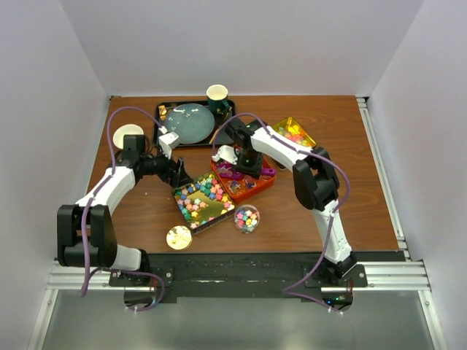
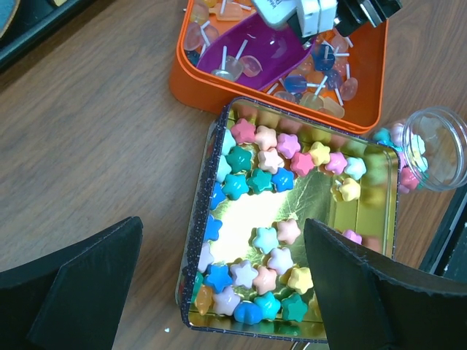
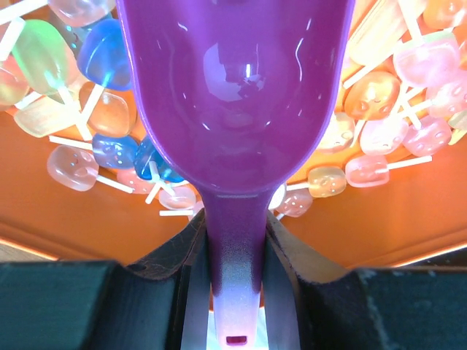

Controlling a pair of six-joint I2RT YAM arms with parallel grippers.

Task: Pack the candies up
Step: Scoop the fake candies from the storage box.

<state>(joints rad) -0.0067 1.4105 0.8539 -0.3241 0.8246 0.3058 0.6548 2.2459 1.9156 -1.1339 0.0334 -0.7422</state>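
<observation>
Pastel star-shaped candies (image 2: 257,171) lie around the edges of a square gold tin (image 2: 248,219), which sits at the table's centre (image 1: 209,211). Translucent lollipop candies (image 3: 372,95) fill an orange tin (image 1: 267,184). My right gripper (image 3: 235,233) is shut on the handle of a purple scoop (image 3: 233,87), whose bowl, with a few lollipops in it, rests among the others. In the top view that gripper (image 1: 249,169) is over the orange tin. My left gripper (image 2: 219,292) is open and empty, hovering by the gold tin's back left edge.
A small clear jar (image 1: 246,218) holding candies stands right of the gold tin. A round gold lid (image 1: 179,237) lies near the front. A yellow container (image 1: 293,133) of candies, a black tray with a teal plate (image 1: 186,120), a cup (image 1: 217,96) and a white bowl (image 1: 128,133) stand behind.
</observation>
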